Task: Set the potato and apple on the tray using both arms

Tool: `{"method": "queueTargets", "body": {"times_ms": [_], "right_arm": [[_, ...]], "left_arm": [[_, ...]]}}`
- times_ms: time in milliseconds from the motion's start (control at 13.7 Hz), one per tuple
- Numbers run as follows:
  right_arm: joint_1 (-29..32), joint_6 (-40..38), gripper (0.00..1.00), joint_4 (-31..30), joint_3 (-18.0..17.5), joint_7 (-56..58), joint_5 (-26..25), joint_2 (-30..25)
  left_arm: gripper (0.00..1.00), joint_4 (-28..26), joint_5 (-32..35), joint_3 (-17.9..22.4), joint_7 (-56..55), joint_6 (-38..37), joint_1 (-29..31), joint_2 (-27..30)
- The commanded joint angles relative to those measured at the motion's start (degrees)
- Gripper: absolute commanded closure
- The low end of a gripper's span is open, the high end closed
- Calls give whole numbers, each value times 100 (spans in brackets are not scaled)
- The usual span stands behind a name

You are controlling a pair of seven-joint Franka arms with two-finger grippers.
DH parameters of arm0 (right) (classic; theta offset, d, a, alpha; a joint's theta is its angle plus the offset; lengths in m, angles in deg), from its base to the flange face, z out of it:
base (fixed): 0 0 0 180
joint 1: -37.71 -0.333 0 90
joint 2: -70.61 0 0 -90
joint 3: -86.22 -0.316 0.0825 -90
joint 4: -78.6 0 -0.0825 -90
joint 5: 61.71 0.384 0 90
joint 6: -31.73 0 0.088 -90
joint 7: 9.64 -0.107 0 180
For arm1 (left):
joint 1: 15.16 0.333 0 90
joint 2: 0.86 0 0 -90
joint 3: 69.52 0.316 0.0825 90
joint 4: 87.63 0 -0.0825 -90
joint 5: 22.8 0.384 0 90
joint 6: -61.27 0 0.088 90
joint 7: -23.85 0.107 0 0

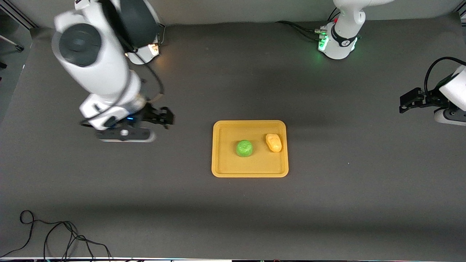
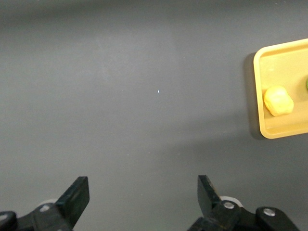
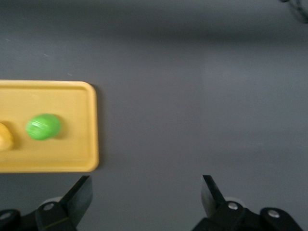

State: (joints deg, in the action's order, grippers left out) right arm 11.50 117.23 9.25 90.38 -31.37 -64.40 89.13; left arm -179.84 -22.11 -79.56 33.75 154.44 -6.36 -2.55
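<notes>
Apple (image 1: 244, 148) and potato (image 1: 273, 142) on tray (image 1: 249, 174), frame centre. Left claw (image 2: 143, 195) and right claw (image 3: 146, 195) both spread, empty, over bare counter (image 1: 327, 203). Little risk beyond a stray sweep nudging the tray.

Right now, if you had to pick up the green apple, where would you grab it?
I'd probably grab the apple around its middle, coming straight down from above. It is round and sits in the tray with bare floor on all sides, a gap apart from the potato. Both end effectors, left and right, are open over the bare table.
</notes>
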Motion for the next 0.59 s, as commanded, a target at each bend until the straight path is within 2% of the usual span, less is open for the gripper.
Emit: {"method": "queueTargets", "body": {"times_ms": [0,146,293,439,512], "right_arm": [[194,187,0,-1245,382,1035,5,-1059],[807,283,0,-1667,340,1381,57,-1429],[1457,284,0,-1757,252,1923,250,-1518],[2492,258,0,-1757,-369,2382,286,-1580],[2767,257,0,-1766,-520,2445,286,-1632]], "left_arm": [[0,124,-60,-95,152,-44,209,-59],[0,133,-87,-68,205,-27,227,-59],[0,133,-410,-59,162,-79,236,-50],[0,133,-535,-50,161,-115,236,-33],[0,133,-527,-59,144,-115,227,-15]]}}
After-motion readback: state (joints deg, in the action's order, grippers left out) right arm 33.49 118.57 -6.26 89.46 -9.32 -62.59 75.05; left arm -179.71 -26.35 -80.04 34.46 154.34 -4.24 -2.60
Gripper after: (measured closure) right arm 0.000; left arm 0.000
